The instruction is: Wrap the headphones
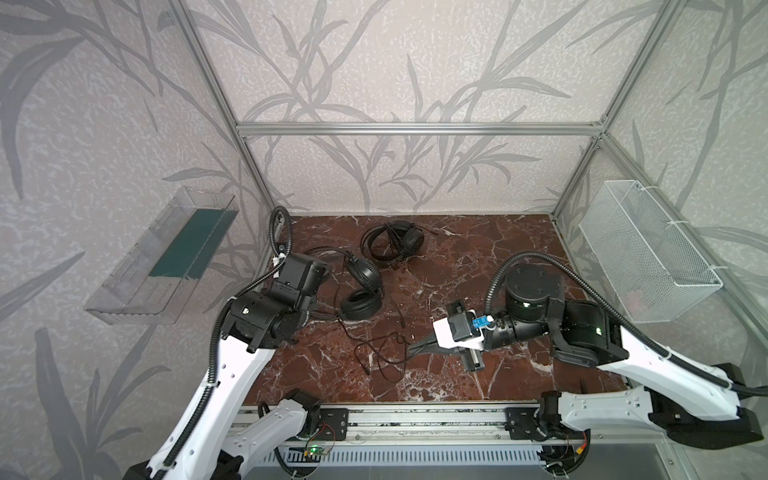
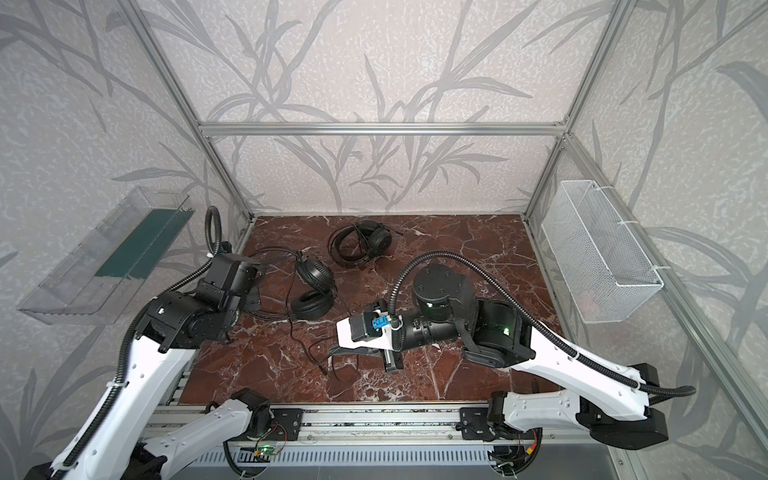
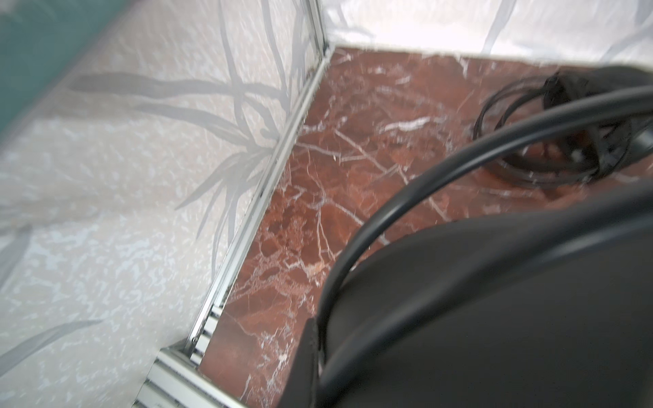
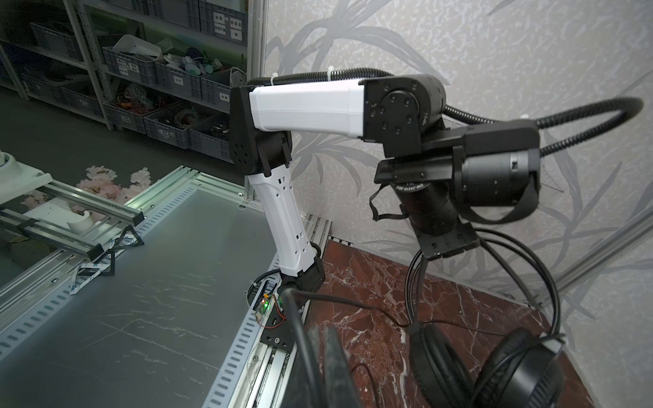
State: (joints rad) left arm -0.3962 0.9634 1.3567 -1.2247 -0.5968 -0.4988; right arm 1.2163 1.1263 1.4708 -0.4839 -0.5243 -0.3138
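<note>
Your left tool point(image 4: 424, 256): clamped shut on the headband point(image 4: 556, 300) of the near headphones point(image 1: 361, 291) — earcups on the tabletop point(image 1: 498, 249), mid-left.
Your right tool point(image 1: 413, 347): closed on their loose cable point(image 4: 298, 328), front centre.
Far headphones point(image 1: 392, 247): cable wound round, near the back wall.

Soft, even light is filling the booth; one wrist view is smearing.
Diffuse light is washing the patterned walls point(image 1: 395, 62) and glinting faintly off the marble tabletop point(image 1: 478, 257), leaving only weak shadows, in both top views. The frame rails point(image 1: 415, 126) are bowing toward the edges. The left wrist view is blurring throughout, its back wall point(image 3: 494, 21) blowing out white. The right wrist view is rendering the headphones point(image 4: 512, 371) sharply and the shelves point(image 4: 141, 70) dimly.
</note>
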